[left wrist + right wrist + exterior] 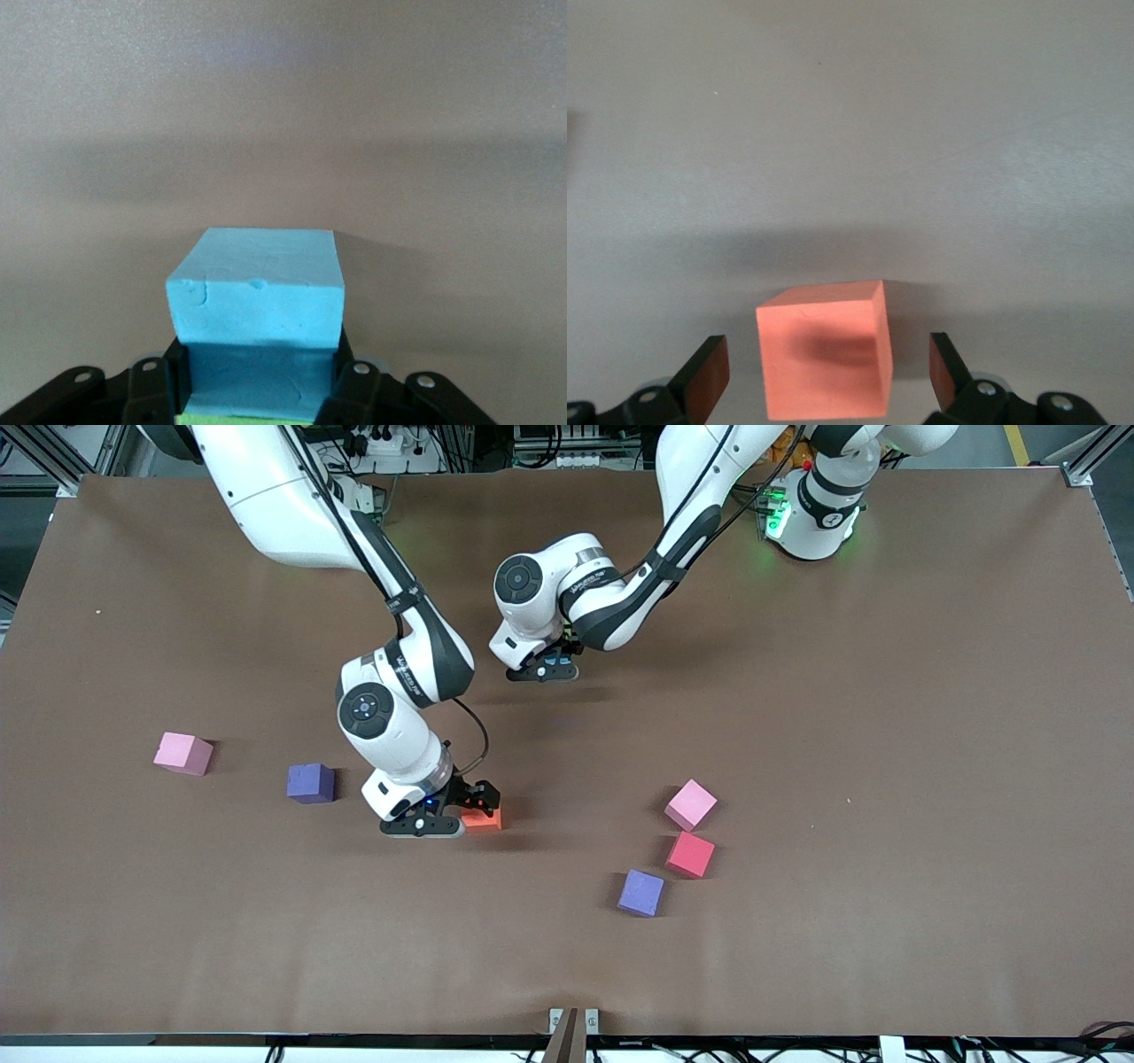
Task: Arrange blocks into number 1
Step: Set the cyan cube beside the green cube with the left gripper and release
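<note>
My left gripper point(542, 669) sits low over the middle of the table and is opening around a light blue block point(255, 297); its black fingers point(151, 390) are at both sides. A thin green strip point(239, 418) shows against that block at the wrist; I cannot tell what it is. My right gripper point(469, 810) is above the table, open over an orange block point(824, 359). Its pads point(707, 374) stand clear of the block on both sides. The orange block point(485, 819) rests on the brown table point(797, 691).
Toward the right arm's end lie a pink block point(183, 753) and a purple block point(311, 783). Toward the left arm's end, a pink block point(691, 804), a red block point(690, 855) and a purple block point(640, 893) sit close together.
</note>
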Robot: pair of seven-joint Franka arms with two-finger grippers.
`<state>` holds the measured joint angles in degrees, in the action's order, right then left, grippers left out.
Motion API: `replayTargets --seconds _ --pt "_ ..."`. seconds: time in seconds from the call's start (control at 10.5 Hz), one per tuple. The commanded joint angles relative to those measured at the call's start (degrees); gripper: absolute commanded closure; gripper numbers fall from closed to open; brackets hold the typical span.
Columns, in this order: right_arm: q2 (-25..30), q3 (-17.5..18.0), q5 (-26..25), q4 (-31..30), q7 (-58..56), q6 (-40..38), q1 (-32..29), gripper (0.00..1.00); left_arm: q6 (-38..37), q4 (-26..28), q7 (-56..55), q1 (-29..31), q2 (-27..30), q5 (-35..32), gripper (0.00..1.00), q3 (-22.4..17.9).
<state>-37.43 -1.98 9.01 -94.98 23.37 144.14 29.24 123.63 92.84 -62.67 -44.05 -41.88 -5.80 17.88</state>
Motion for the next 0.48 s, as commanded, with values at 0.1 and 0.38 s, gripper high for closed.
replayTargets --seconds 0.1,0.38 --pt "-2.20 0.04 0.39 2.43 0.45 0.09 1.08 0.00 0.04 1.02 0.45 0.27 1.27 -1.06 0.00 0.05" --pt "-3.00 0.04 -2.50 2.35 0.18 1.14 1.35 0.00 -1.80 0.76 0.44 4.82 4.86 -1.76 0.00 -0.56"
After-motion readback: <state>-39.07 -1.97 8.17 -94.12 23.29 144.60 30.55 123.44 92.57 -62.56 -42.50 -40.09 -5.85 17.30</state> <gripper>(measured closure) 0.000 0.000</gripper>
